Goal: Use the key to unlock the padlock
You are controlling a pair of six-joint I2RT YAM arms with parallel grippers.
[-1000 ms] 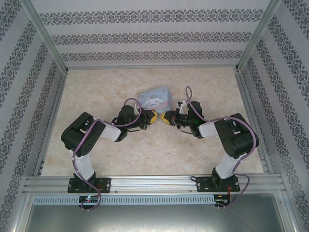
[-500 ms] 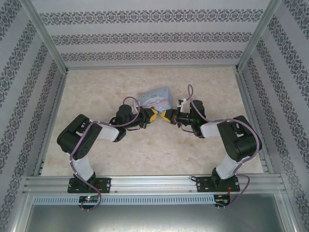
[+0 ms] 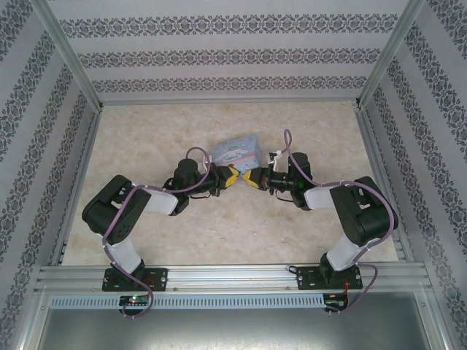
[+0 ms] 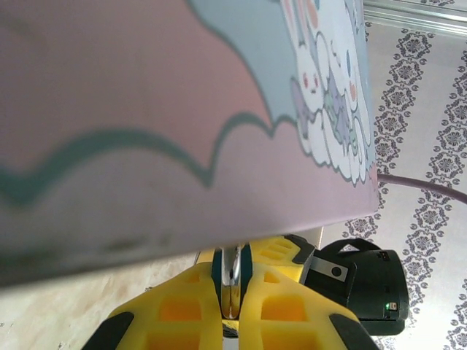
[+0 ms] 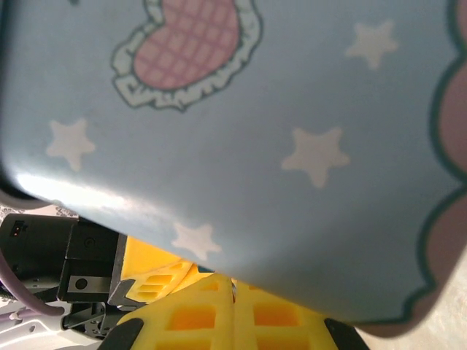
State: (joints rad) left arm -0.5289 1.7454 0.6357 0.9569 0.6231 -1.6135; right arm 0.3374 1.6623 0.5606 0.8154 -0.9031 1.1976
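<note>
From above, the left jaws and right jaws meet tip to tip over the tabletop, just in front of the tin. The padlock and the key are too small to make out here. There is open room toward the near edge and to either side. The tin crowds the far side, and I cannot tell whether the jaws touch it.

At the left wrist, the left jaws are pinching the padlock. Its teal body sits between the yellow pads, with bright metal down the middle. The tin's side hangs close above.

At the right wrist, the right jaws are pressed together, with a thin sliver at their seam that I judge to be the key. The tin's starred face sits just over them.

The step in hand looks like feeding the key into the keyhole. It calls for the left arm to hold the padlock dead steady while the right creeps straight along the key's own line, then twists without levering sideways. Drawing both toward the near edge first would give the turn room away from the tin.
</note>
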